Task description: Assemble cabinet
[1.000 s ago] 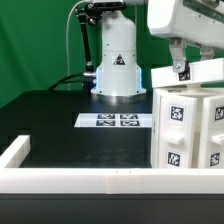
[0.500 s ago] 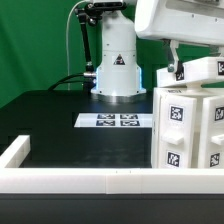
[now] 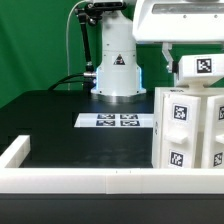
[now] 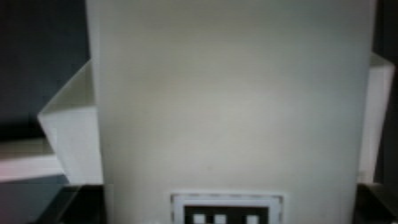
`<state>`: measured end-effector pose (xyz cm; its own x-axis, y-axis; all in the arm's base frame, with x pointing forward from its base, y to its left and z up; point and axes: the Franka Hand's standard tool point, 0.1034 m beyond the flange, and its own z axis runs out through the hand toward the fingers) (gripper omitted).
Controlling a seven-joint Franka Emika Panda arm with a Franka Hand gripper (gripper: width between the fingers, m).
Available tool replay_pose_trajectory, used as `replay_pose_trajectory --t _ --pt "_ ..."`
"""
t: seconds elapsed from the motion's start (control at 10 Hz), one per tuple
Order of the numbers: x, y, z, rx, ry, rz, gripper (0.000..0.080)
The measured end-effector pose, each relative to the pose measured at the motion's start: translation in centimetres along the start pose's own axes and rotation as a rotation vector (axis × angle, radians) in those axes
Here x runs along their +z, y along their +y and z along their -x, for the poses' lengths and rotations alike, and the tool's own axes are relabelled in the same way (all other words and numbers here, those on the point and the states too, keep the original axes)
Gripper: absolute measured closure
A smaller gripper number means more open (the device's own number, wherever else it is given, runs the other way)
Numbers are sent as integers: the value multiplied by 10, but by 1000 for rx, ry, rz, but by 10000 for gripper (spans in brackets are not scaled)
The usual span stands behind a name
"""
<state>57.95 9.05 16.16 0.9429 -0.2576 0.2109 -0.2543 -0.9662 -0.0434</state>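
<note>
The cabinet body (image 3: 188,130), a tall white box with black-and-white tags on its faces, stands at the exterior view's right. My gripper (image 3: 172,62) hangs just above its top and is shut on a smaller white panel piece (image 3: 198,68) with tags on several faces, held a little above the body and nearly level. In the wrist view the panel (image 4: 222,100) fills the middle, one tag (image 4: 228,212) near the jaws, with part of the cabinet body (image 4: 68,120) behind it. My fingertips show at both sides of the panel.
The marker board (image 3: 117,121) lies flat on the black table in front of the arm's white base (image 3: 117,62). A low white rim (image 3: 80,180) frames the table's near side and its left corner (image 3: 15,152). A green backdrop stands behind.
My gripper has turned with the panel piece. The panel now sits more level.
</note>
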Motion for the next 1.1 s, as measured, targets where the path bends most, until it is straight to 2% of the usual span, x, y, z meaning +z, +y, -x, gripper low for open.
replay_pose_trajectory --t 0.3,0.7,0.8,1.0,1.1 --pt "1 0 -1 335 1 -26 239" --pt "1 0 -1 613 -20 -49 239" --pt "1 1 -1 876 -25 -85 239" --pt "2 2 -1 1315 -83 -134 239" --pt "2 3 -1 1364 -91 -139 239"
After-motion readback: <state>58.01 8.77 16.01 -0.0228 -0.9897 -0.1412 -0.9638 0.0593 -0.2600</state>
